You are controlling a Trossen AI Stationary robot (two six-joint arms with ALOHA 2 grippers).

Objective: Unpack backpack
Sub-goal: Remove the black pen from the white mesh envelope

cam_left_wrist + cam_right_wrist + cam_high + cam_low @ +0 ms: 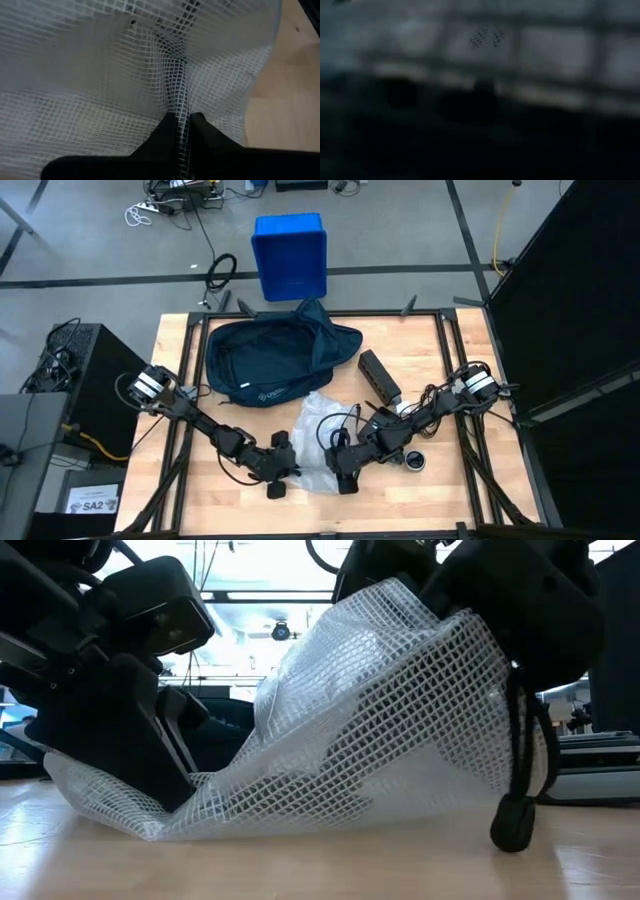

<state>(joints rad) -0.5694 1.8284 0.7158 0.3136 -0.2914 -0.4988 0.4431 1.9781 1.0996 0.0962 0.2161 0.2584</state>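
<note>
A clear white mesh pouch (318, 435) lies between both grippers near the table's near edge. In the low view the mesh pouch (360, 730) stands tent-like, its bottom on the wood. My left gripper (182, 120) is shut on a fold of it at the pouch's left side (285, 468). My right gripper (345, 465) is at the pouch's right side, where the mesh rises to it (470, 610). The dark navy backpack (275, 360) lies flat and open-mouthed on the table's far left part, untouched. My left gripper pinches a gathered fold of the mesh (181, 102) between its two fingers (167, 130), near the pouch's left lower end; the fold runs out along the fingers. That end stays low by the table. My right gripper is part open over the pouch's upper right part (455, 625); its own body hides the place of contact. The mesh is below it, and a black cord with a toggle (515, 820) dangles to the table.
A black oblong object (380, 377) lies right of the backpack. A small round black thing (413, 461) sits beside the right arm. The bright blue bin (290, 255) stands on the floor beyond the far edge. Bare wood shows at the table's right side.
</note>
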